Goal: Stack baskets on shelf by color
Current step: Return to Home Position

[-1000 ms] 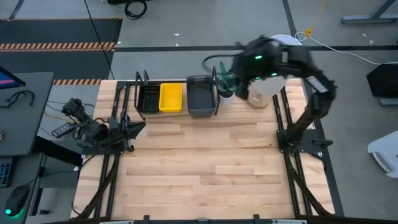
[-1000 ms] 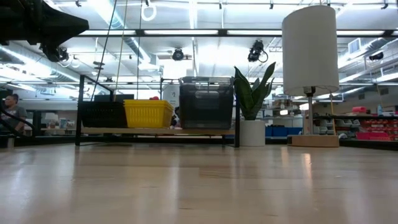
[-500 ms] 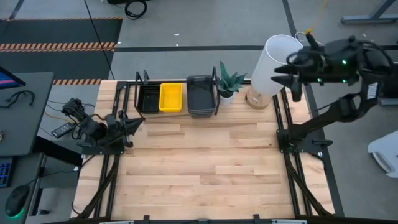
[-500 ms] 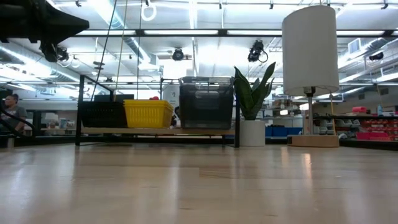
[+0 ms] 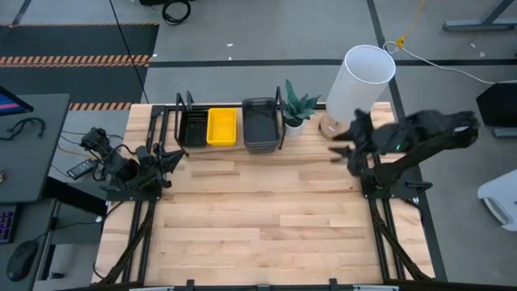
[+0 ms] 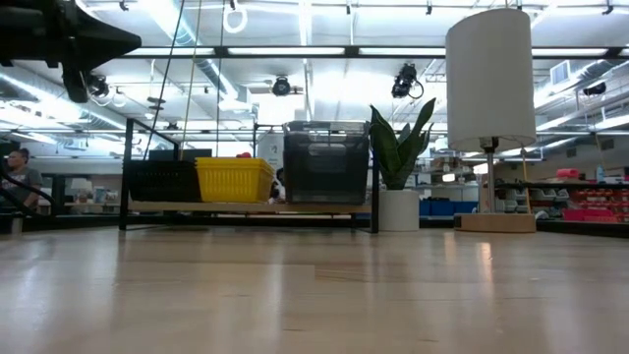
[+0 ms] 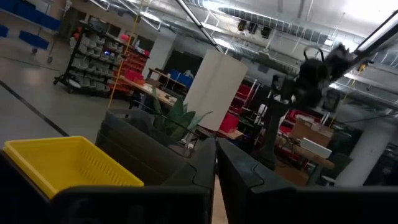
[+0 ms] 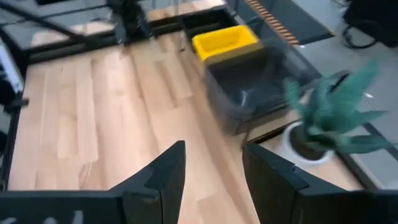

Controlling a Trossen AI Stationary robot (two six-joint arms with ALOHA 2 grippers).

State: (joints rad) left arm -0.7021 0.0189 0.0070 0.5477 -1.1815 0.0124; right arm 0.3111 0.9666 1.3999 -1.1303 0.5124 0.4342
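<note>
A black basket, a yellow basket (image 5: pixel 222 127) and a dark grey basket (image 5: pixel 260 125) sit side by side on the shelf (image 6: pixel 246 207) at the table's 11 o'clock. Right gripper (image 8: pixel 213 152), at 2 o'clock, is part open, empty. Left gripper (image 7: pixel 215 155), at 10 o'clock, is closed, empty.

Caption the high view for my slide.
Black basket, yellow basket and grey basket lined on the shelf; right claw open beside the lamp, left claw parked at left edge.
</note>
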